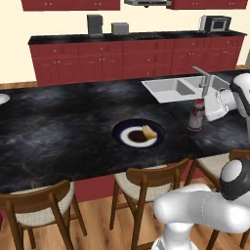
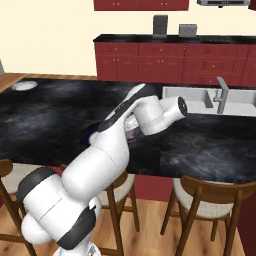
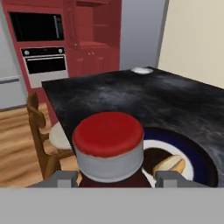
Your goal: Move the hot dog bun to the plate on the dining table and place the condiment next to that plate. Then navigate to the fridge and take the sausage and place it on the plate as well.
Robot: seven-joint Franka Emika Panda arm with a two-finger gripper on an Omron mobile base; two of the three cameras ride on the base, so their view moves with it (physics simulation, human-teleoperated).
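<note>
My gripper [image 3: 112, 177] is clamped on the small red cylindrical condiment bottle with a whitish band under its cap [image 1: 196, 116], one finger on either side of it at the bottom centre of the hand view. In the left base view the bottle stands upright at right of centre, over the long black marbled stone table [image 1: 58, 122]; I cannot tell if its base touches the top. The round plate with the broad navy rim and white centre [image 1: 128, 138] lies to the lower left of the bottle in that view, near but apart. The small golden-tan hot dog bun [image 1: 149, 132] already rests on the plate's right side. I judge the coming set-down turns on that gap: down beside the rim, not onto it.
</note>
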